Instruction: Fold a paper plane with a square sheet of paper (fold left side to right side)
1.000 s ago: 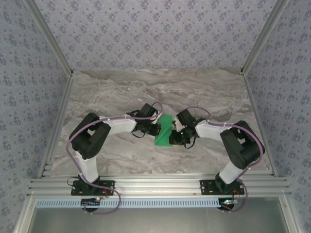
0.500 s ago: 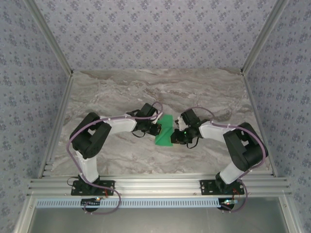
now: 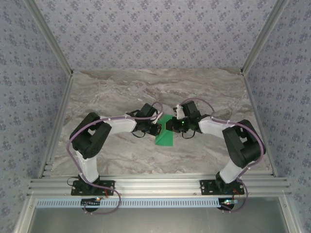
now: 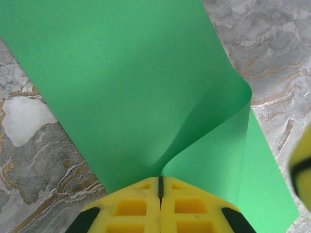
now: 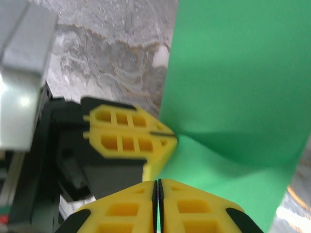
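The paper sits at the middle of the desk. The left gripper pinches its edge and curls one side over. The right gripper is slightly open alongside; whether it grips paper is unclear. No crease looks pressed yet, and the later folds remain.

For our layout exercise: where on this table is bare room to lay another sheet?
Free: the far strip of table between back wall and arms; the near strip between the arm bases. Crowded: the middle, where left gripper and right gripper meet at the square sheet of paper.
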